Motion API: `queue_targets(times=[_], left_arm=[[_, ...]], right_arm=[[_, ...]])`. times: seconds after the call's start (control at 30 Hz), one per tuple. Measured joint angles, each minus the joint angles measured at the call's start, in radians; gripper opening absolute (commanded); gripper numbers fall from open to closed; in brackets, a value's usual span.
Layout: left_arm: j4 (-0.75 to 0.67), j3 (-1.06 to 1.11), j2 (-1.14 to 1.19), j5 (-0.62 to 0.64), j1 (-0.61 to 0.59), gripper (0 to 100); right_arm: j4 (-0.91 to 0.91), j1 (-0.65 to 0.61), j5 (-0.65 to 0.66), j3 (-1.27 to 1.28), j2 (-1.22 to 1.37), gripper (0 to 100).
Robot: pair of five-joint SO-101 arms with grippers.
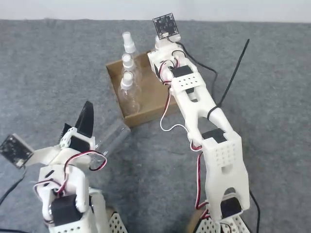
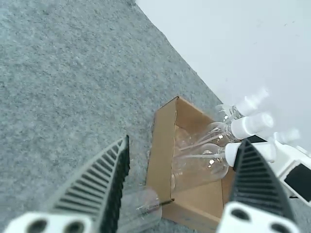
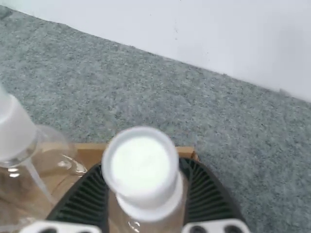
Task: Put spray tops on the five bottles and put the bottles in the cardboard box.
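- The right end effector (image 3: 143, 167) is closed round a clear plastic bottle with a white spray top (image 3: 141, 162), one black ribbed finger pressed against each side just below the cap.
- That held bottle stands upright at the far corner of the brown cardboard box (image 1: 146, 104), over the end away from the arms. Whether its base touches the box floor cannot be told.
- Just beside it, along the box's other long side, stands a row of three clear bottles with white spray tops (image 1: 128, 63), upright and close together.
- The left end effector (image 2: 183, 145) is wide open and holds nothing. Its two fingers are spread well apart and it points toward the box from the near side.
- Between those open fingers and the box lies a clear plastic bottle without a top (image 1: 115, 135). It is on its side, apart from the fingers, with one end almost at the box's near corner.
- Everything rests on the grey carpeted table (image 1: 58, 73).
- Behind it rises a plain white wall (image 3: 194, 29).
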Motion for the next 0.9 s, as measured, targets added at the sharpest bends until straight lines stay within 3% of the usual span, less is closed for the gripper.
queue_targets(times=[0.17, 0.9], left_arm=[[0.0, 0.0, 0.0, 0.0, 0.0, 32], [0.0, 0.0, 0.0, 0.0, 0.0, 32]], right_arm=[[0.021, 0.0, -0.002, -0.002, 0.0, 26.7], [0.104, 0.0, -0.002, 0.002, 0.028, 27.1]])
